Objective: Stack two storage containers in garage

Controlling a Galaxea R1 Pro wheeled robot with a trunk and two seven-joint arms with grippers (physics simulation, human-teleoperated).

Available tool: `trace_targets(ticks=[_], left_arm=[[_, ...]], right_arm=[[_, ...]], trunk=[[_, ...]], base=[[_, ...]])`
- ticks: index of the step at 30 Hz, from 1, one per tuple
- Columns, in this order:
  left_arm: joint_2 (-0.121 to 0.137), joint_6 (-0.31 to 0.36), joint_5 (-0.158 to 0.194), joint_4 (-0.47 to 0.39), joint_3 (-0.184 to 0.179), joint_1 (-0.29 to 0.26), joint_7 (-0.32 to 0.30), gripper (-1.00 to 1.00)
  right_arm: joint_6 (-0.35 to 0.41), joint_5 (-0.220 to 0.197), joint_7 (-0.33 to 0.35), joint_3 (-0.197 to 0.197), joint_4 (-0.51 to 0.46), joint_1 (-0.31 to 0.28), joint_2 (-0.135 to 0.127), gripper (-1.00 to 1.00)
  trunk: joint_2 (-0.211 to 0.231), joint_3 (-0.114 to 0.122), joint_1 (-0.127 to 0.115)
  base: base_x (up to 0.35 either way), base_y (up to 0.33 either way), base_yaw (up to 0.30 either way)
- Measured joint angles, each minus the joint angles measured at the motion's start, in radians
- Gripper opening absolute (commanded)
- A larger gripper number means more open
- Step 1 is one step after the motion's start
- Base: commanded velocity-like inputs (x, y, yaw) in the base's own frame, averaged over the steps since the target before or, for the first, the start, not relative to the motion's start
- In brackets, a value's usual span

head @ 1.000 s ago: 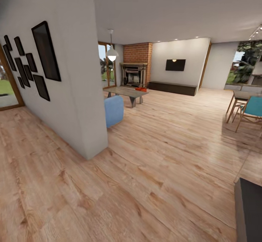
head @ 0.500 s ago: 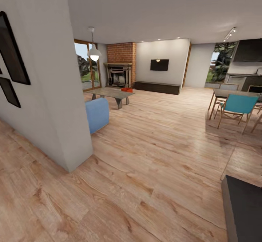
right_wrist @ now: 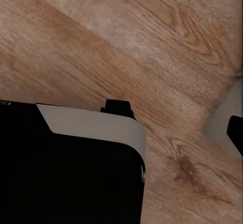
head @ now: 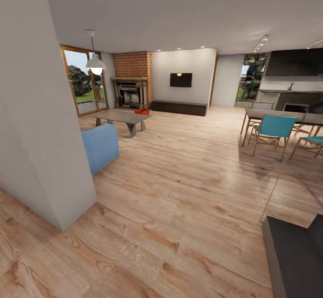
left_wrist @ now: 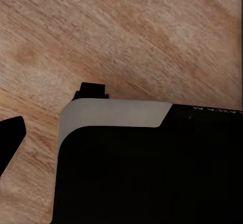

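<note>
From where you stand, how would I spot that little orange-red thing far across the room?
Find the brick fireplace on the far wall. In front of it stands a low grey coffee table. The orange-red storage container shows at the table's far end, the one bright red-orange thing among greys and wood; too distant for detail.

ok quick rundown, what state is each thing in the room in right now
storage containers: small orange-red shape on the floor past the coffee table, near the fireplace; too small to tell more
pendant lamp: lit, hanging
wall TV: dark screen
coffee table: upright, top looks bare
blue sofa: end showing past the wall corner
teal chair: upright, at the dining table
fireplace: no flame visible
</note>
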Motion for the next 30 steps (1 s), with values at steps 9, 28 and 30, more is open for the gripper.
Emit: trace_targets(ticks=[9, 28, 30], left_arm=[[0.000, 0.000, 0.000, 0.000, 0.000, 0.000, 0.000, 1.00], [0.001, 0.000, 0.000, 0.000, 0.002, 0.000, 0.000, 1.00], [0.001, 0.000, 0.000, 0.000, 0.001, 0.000, 0.000, 1.00]], right_arm=[[0.000, 0.000, 0.000, 0.000, 0.000, 0.000, 0.000, 1.00], [0.003, -0.001, 0.000, 0.000, 0.000, 0.000, 0.000, 1.00], [0.004, -0.001, 0.000, 0.000, 0.000, 0.000, 0.000, 1.00]], trunk=[[0.000, 0.000, 0.000], [0.000, 0.000, 0.000], [0.000, 0.000, 0.000]], base=[[0.318, 0.000, -0.003], [0.319, 0.000, 0.000], [0.319, 0.000, 0.000]])
